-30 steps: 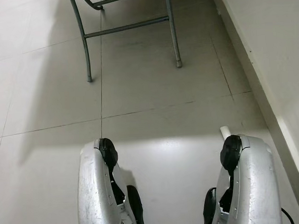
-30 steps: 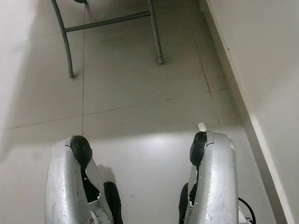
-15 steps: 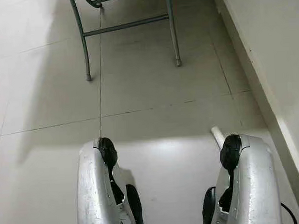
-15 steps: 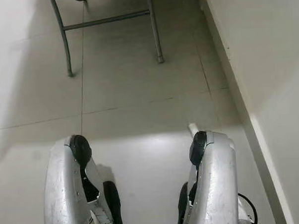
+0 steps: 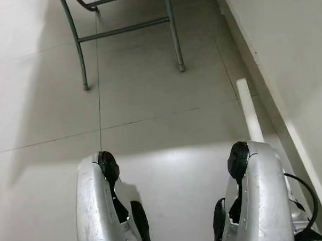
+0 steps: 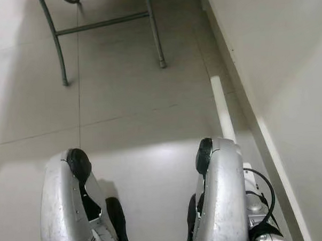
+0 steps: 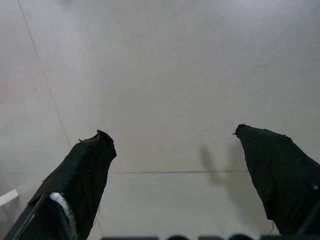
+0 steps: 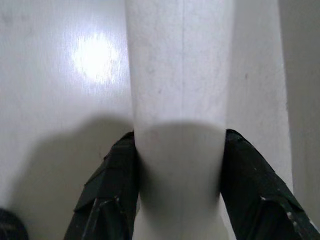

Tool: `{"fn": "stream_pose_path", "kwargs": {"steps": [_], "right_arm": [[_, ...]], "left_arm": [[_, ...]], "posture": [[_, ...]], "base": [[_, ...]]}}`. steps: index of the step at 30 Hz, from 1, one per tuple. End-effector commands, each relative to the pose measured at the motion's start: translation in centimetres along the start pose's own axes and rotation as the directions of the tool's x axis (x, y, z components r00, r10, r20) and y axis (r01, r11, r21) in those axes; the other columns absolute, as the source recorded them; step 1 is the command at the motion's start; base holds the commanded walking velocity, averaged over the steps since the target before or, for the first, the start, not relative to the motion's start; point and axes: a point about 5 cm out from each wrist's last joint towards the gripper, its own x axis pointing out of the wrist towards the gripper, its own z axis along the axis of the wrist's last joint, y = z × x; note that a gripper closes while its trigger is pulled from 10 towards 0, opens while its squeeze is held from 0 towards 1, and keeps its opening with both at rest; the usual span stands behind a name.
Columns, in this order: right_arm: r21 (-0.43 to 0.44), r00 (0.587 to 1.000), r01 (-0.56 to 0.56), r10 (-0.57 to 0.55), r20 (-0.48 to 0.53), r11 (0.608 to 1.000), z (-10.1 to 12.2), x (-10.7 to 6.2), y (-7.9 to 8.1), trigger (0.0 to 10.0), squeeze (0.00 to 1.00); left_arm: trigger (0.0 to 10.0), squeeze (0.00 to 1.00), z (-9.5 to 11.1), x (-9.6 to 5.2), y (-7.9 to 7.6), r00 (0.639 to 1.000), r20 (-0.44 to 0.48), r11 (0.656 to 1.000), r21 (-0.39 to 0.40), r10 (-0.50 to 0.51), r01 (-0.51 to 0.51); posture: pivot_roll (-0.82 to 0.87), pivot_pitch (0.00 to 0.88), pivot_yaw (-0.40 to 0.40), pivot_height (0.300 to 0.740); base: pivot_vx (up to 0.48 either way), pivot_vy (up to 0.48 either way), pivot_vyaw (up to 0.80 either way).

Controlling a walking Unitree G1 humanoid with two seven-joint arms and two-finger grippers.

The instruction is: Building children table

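White table leg [image 5: 250, 110] now farther forward, clamped in right gripper [image 8: 180, 170] fingers; left gripper [image 7: 172, 165] fingers wide.

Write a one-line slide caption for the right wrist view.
Right gripper clamps a white cylindrical table leg between its two black fingers, above the pale tiled floor.

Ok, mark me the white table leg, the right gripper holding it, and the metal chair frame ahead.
white table leg [image 5: 250, 112], left eye view, mid shaft.
right gripper [image 8: 180, 155], right wrist view, midway between fingertips.
metal chair frame [image 5: 126, 29], left eye view, lower crossbar.
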Motion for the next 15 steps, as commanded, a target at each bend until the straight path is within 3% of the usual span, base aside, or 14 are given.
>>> {"fn": "stream_pose_path", "kwargs": {"steps": [1, 2, 3, 5, 6, 7, 8, 9, 12, 15], "right_arm": [[0.045, 0.999, -0.045, 0.045, -0.002, 0.998, -0.6, -0.2, 1.4, 0.0, 0.00], [0.045, 0.999, -0.045, 0.045, -0.002, 0.998, -0.6, -0.2, 1.4, 0.0, 0.00], [0.062, 0.993, -0.090, 0.085, 0.082, 0.994, 1.1, 0.1, 1.8, 0.0, 0.00], [0.062, 0.993, -0.090, 0.085, 0.082, 0.994, 1.1, 0.1, 1.8, 0.0, 0.00], [0.046, 0.978, -0.126, 0.116, 0.172, 0.991, 3.1, 0.4, 2.1, 0.0, 0.00], [0.031, 0.960, -0.155, 0.143, 0.241, 0.987, 4.7, 0.5, 2.4, 2.7, 0.00], [0.031, 0.960, -0.155, 0.143, 0.241, 0.987, 4.7, 0.5, 2.4, 2.7, 0.00], [0.011, 0.945, -0.165, 0.155, 0.289, 0.986, 6.1, 0.6, 2.4, 10.0, 0.00], [-0.027, 0.908, -0.188, 0.184, 0.378, 0.982, 8.5, 0.7, 2.5, 10.0, 0.00], [-0.036, 0.893, -0.200, 0.198, 0.404, 0.979, 9.3, 0.6, 2.6, 10.0, 0.00]], "left_arm": [[10.0, 0.00, -1.8, -0.5, 0.0, 0.997, -0.078, 1.000, -0.017, 0.011, -0.012], [10.0, 0.00, -1.8, -0.5, 0.0, 0.997, -0.078, 1.000, -0.017, 0.011, -0.012], [10.0, 0.00, -1.8, -0.4, -0.3, 0.997, -0.074, 1.000, -0.023, 0.010, -0.012], [10.0, 0.00, -1.8, -0.4, -0.3, 0.997, -0.074, 1.000, -0.023, 0.010, -0.012], [10.0, 0.00, -1.8, -0.2, -0.6, 0.998, -0.070, 0.999, -0.031, 0.009, -0.011], [10.0, 0.00, -1.8, -0.1, -0.8, 0.998, -0.068, 0.999, -0.035, 0.008, -0.010], [10.0, 0.00, -1.8, -0.1, -0.8, 0.998, -0.068, 0.999, -0.035, 0.008, -0.010], [10.0, 0.00, -1.7, 0.1, -1.0, 0.998, -0.065, 0.999, -0.039, 0.007, -0.010], [10.0, 0.00, -1.7, 0.3, -1.3, 0.998, -0.062, 0.999, -0.044, 0.006, -0.008], [10.0, 0.00, -1.7, 0.3, -1.4, 0.998, -0.060, 0.999, -0.046, 0.005, -0.007]], "posture": [[0.27, 0.439, 0.182, 0.300], [0.27, 0.439, 0.182, 0.300], [0.26, 0.429, 0.171, 0.300], [0.26, 0.429, 0.171, 0.300], [0.25, 0.423, 0.164, 0.300], [0.25, 0.421, 0.164, 0.300], [0.25, 0.421, 0.164, 0.300], [0.24, 0.414, 0.158, 0.300], [0.23, 0.406, 0.152, 0.300], [0.23, 0.405, 0.150, 0.300]], "base": [[0.000, 0.000, 0.00], [0.000, 0.000, 0.00], [0.000, 0.000, 0.00], [0.000, 0.000, 0.00], [0.000, 0.000, 0.00], [0.000, 0.000, 0.00], [0.000, 0.000, 0.00], [0.000, 0.000, 0.00], [0.000, 0.000, 0.00], [0.000, 0.000, 0.00]]}}
